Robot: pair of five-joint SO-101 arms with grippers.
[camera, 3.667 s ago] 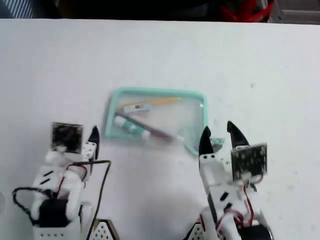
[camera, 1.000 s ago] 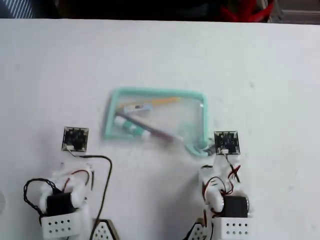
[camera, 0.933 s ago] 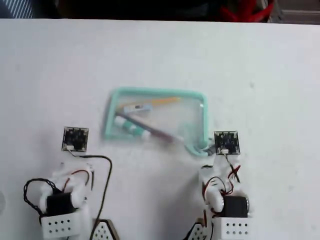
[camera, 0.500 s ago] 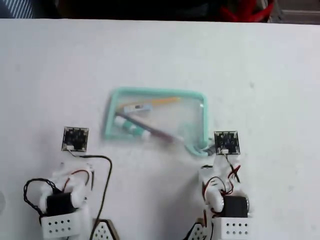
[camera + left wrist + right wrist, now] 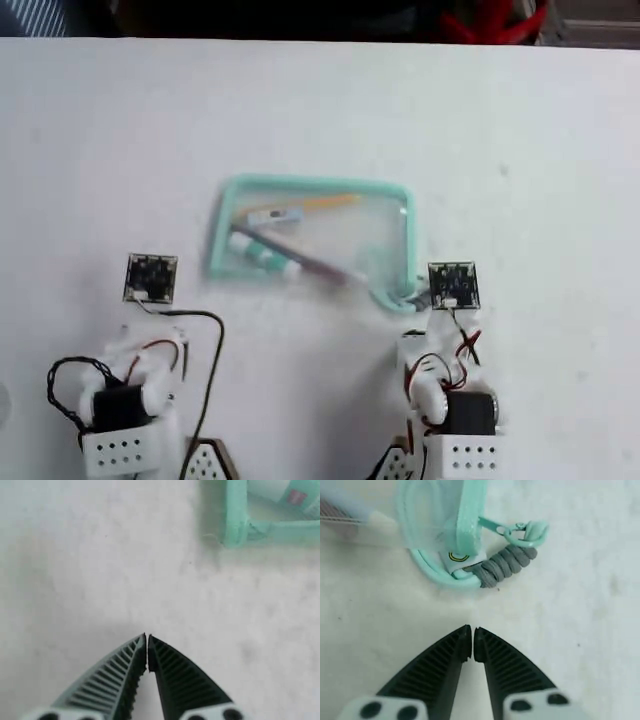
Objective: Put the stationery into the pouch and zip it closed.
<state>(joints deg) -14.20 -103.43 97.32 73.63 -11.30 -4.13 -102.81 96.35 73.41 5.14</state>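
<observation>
A clear pouch with a mint-green rim lies flat at the table's middle. Inside it rest a yellow pencil, a white-capped marker and other stationery. Its near right corner carries a mint zipper pull on a grey braided cord. My right gripper is shut and hangs just short of that corner. Close to the pouch's near left corner, my left gripper is shut above bare table. In the high view both arms are folded back near the front edge, the left arm and the right arm.
The white table stretches wide on every side of the pouch. Dark and red objects sit beyond its far edge. A black cable loops beside the left arm's base.
Since 3.7 s ago both arms have pulled back from the pouch and folded toward their bases, and the grippers have shut. Over the last second nothing has moved.
</observation>
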